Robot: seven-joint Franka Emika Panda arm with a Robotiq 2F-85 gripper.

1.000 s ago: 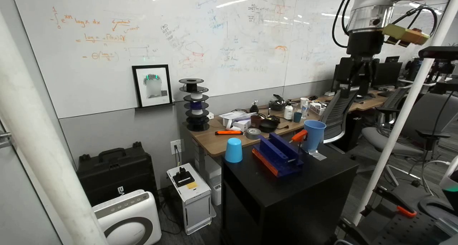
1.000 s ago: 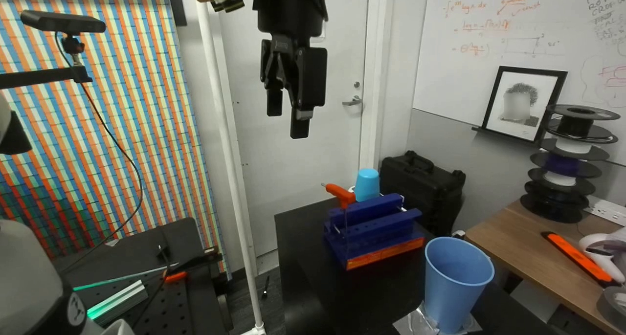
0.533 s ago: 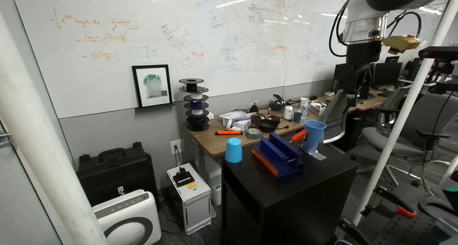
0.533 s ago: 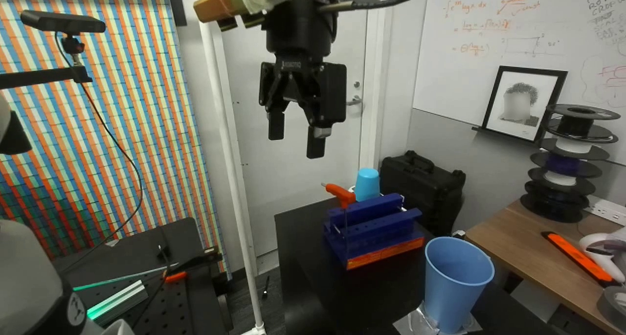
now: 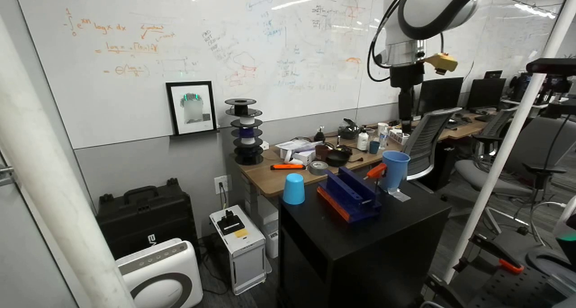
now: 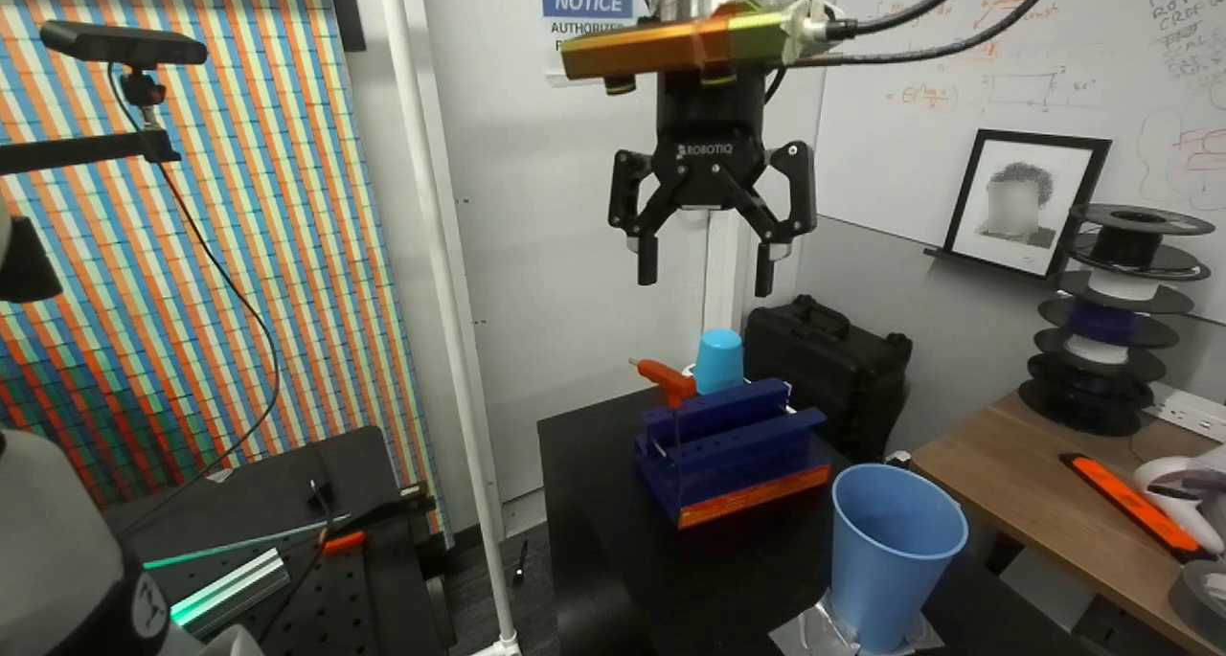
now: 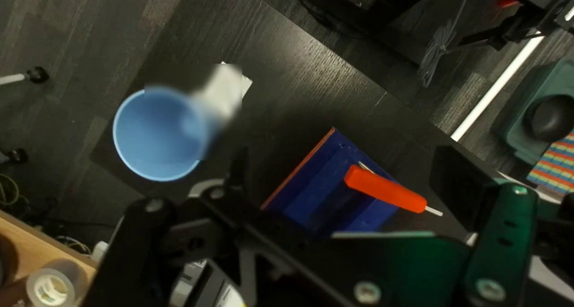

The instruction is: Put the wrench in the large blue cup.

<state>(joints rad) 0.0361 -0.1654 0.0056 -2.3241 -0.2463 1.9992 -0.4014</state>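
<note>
The wrench, with an orange handle [image 5: 377,171] and thin metal shaft, stands upright in the dark blue holder [image 5: 351,195] on the black cabinet. Its handle also shows in an exterior view [image 6: 668,381] and the wrist view [image 7: 385,189]. The large blue cup [image 6: 891,579] stands upright near the holder, its mouth open upward; it also shows in an exterior view [image 5: 396,169] and the wrist view [image 7: 157,134]. My gripper [image 6: 706,278] is open and empty, pointing down, well above the holder. In the wrist view the handle shows between the two fingers [image 7: 457,181].
A pale cyan cup [image 5: 294,189] stands upside down on the black cabinet [image 5: 360,240], beyond the holder from the large cup. Clear tape [image 6: 833,627] lies around the large cup's base. A wooden desk [image 5: 270,177] with many items stands beside the cabinet. A white pole [image 6: 445,302] stands nearby.
My gripper has come down, moved sideways over the cabinet, and turned so that both fingers face an exterior view. It stays open. The wrench, holder and cups have not moved.
</note>
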